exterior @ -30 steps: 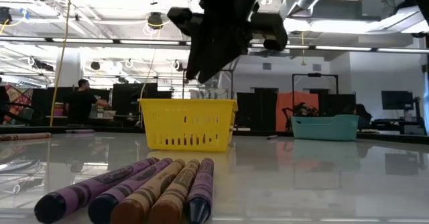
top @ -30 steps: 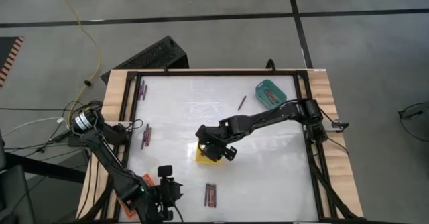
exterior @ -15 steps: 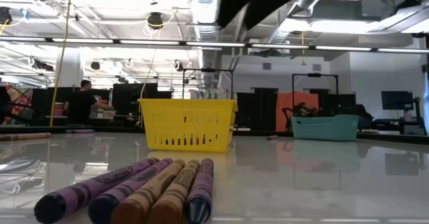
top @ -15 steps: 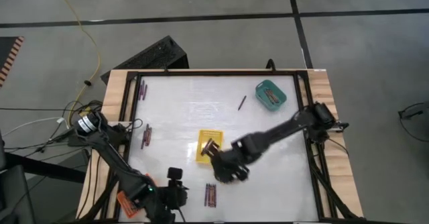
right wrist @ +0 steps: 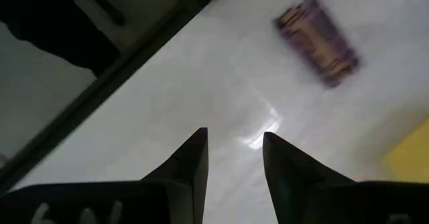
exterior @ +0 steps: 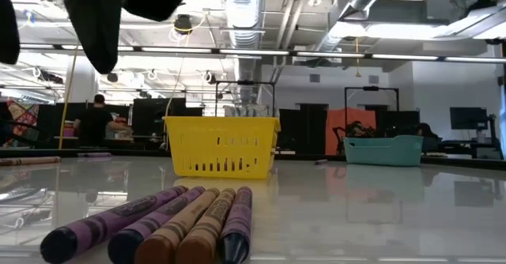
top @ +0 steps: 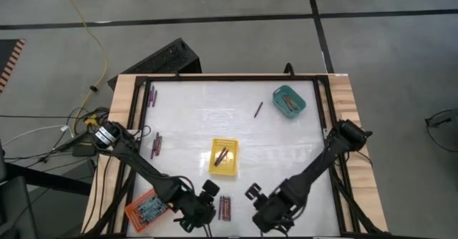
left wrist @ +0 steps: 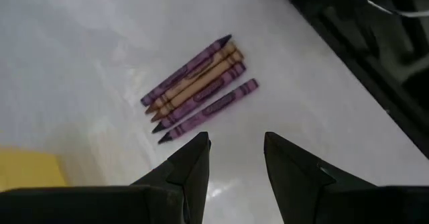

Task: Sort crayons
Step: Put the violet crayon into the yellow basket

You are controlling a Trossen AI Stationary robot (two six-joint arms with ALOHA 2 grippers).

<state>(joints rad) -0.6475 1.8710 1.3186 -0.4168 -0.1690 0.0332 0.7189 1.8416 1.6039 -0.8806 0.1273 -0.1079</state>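
Observation:
A bunch of purple and tan crayons [top: 225, 207] lies flat on the white table near its near edge, also seen in the low view as crayons [exterior: 158, 224] and in the left wrist view as crayons [left wrist: 198, 86]. My left gripper [top: 205, 206] hovers just left of the bunch, open [left wrist: 234, 153], with nothing between its fingers. My right gripper [top: 260, 209] hovers to the right of the bunch, open [right wrist: 234, 150] and empty. Two crayons lie in the yellow tray [top: 230, 169]. More crayons [top: 156, 144] lie at the left, and a single one [top: 258, 109] lies at the far side.
A teal tray [top: 299, 109] holding crayons stands at the far right. An orange tray [top: 147, 207] sits at the near left corner. Further crayons [top: 152, 94] lie by the far left frame. A black frame [top: 215, 78] borders the table. A person [exterior: 96, 122] stands in the room behind.
My right gripper has swung from over the yellow tray toward the table's near edge and now hangs right of the crayon bunch; two crayons now show in the tray. My left gripper has moved from the near left corner toward the right and down, up to the bunch, rolling as it went.

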